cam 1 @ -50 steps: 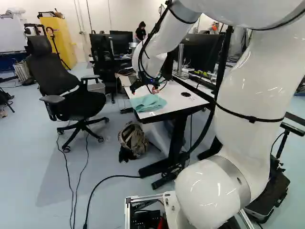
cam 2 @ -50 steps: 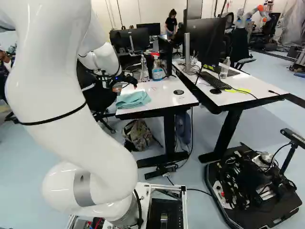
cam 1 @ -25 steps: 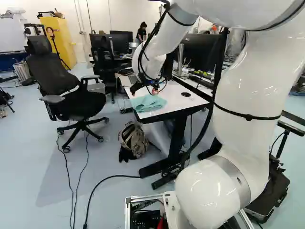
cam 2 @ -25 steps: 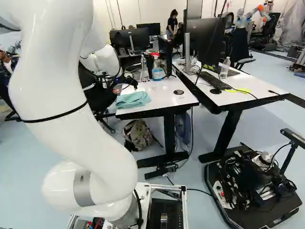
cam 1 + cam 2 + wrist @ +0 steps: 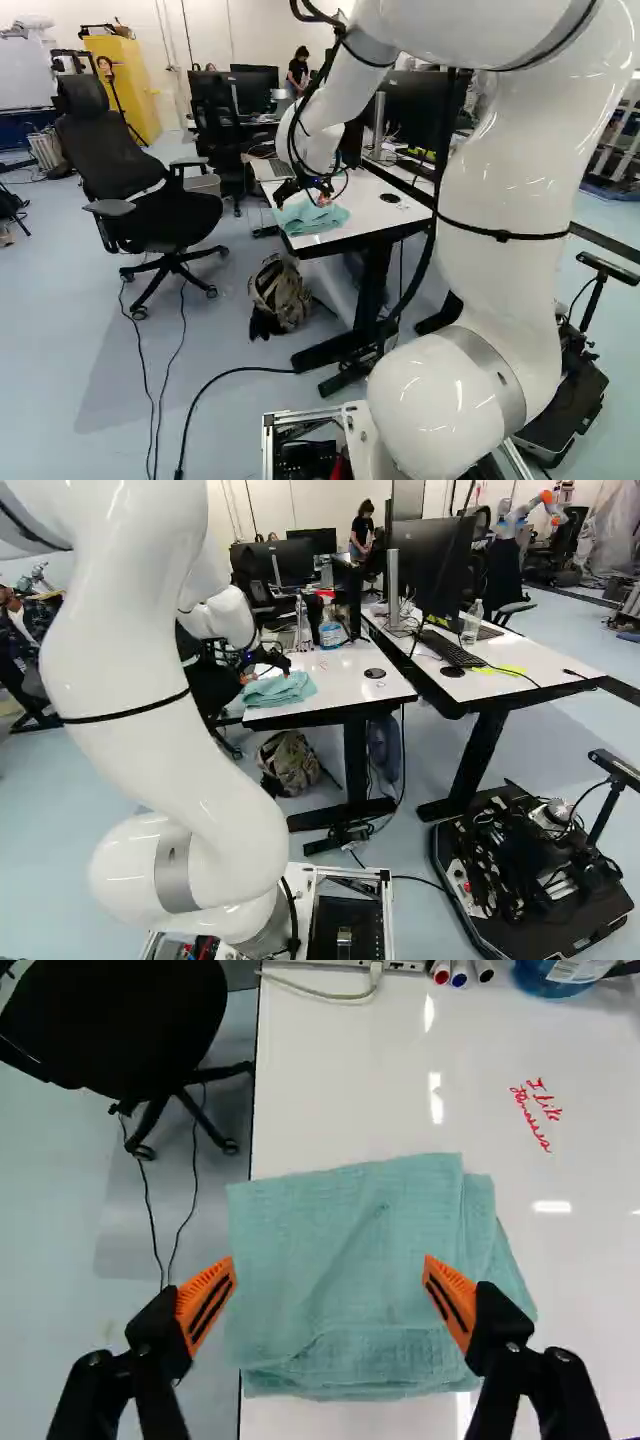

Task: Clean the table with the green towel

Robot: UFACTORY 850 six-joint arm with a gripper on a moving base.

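Observation:
My gripper [image 5: 301, 199] hangs above the near end of the white table [image 5: 340, 685], over the green towel [image 5: 284, 689]. Seen from the wrist, the gripper [image 5: 328, 1282] stands open, its orange pads wide apart with nothing gripped. The folded towel [image 5: 345, 1250] lies below and between them, reaching ahead of the fingers; one finger is over the towel's side, the other just outside the table edge. Whether the fingers touch the cloth I cannot tell. Red handwriting [image 5: 536, 1114] marks the tabletop ahead, beside the towel.
Marker pens [image 5: 461, 972] and a blue bottle [image 5: 556, 976] stand farther along the table; a clear bottle [image 5: 303, 625] is there too. A black office chair [image 5: 140, 200] is beside it, a backpack [image 5: 279, 292] below. Monitors stand behind. Another robot [image 5: 530, 510] is far back.
The arm has shifted slightly left in the left base view, right in the right base view, and the gripper has come lower over the towel. Base and towel have not moved.

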